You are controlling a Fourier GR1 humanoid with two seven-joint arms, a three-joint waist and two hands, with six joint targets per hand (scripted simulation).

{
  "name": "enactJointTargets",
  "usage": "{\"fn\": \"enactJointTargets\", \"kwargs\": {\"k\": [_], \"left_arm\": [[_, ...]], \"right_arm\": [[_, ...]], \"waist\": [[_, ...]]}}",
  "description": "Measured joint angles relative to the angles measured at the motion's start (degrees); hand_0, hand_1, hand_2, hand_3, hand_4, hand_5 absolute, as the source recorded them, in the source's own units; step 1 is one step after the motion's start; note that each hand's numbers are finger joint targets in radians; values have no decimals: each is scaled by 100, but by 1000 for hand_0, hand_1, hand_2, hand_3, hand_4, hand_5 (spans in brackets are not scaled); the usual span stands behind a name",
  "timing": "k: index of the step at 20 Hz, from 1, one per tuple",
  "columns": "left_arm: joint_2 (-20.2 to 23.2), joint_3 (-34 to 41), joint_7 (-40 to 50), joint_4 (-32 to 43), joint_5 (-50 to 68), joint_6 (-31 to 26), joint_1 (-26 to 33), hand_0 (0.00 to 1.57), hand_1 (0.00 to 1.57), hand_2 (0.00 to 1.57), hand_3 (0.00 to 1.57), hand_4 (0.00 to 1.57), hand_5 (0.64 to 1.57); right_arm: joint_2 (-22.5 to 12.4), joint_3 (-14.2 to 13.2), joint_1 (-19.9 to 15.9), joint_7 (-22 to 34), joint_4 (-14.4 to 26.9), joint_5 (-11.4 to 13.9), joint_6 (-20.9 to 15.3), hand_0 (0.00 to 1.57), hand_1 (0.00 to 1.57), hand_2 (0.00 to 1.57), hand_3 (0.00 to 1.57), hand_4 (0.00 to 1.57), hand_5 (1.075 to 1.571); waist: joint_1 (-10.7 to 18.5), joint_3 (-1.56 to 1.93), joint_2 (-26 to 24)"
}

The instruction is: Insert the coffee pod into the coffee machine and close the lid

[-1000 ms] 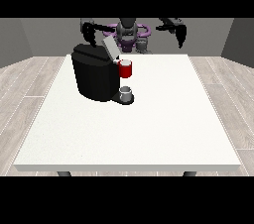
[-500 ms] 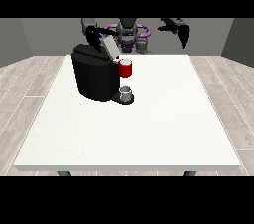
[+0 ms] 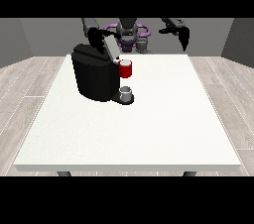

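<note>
A black coffee machine (image 3: 93, 75) stands on the left half of the white table (image 3: 149, 129). Its grey lid (image 3: 111, 46) is raised and tilted back. A red pod holder (image 3: 126, 69) sticks out at the machine's front, above a small grey cup (image 3: 126, 92) on the drip base. The hand at the view's left (image 3: 95, 34) is just behind the lid's top edge, close to it. The hand at the view's right (image 3: 183, 35) hangs in the air beyond the table's far right edge, fingers pointing down, holding nothing. No loose coffee pod shows.
The robot's torso (image 3: 130, 33) stands behind the far table edge. The machine takes up the far left part of the table. Wooden floor surrounds the table on both sides.
The hand at the view's left has moved toward the raised lid and now sits behind its top. The hand at the view's right has shifted slightly. The lid stays raised.
</note>
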Motion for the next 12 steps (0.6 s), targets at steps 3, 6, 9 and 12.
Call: {"fn": "enactJointTargets", "kwargs": {"k": [3,6,9,12], "left_arm": [[-4,-48,-19,24,-25,41,63,0,0,0,0,0,1571],[108,36,4,79,61,24,27,0,0,0,0,24,1571],[181,112,-128,216,113,17,-15,0,0,0,0,158,1571],[260,149,-114,299,126,61,-73,0,0,0,0,148,1571]], "right_arm": [[92,72,-7,-53,58,76,-42,0,0,0,0,0,1571],[93,84,-131,-17,149,94,24,0,0,0,0,0,1571],[134,143,-287,93,191,145,45,0,0,0,0,114,1571],[189,207,-348,38,253,227,57,0,0,0,0,140,1571]], "waist": [[-37,4,-43],[-47,9,7],[-73,12,54],[-94,11,67]]}}
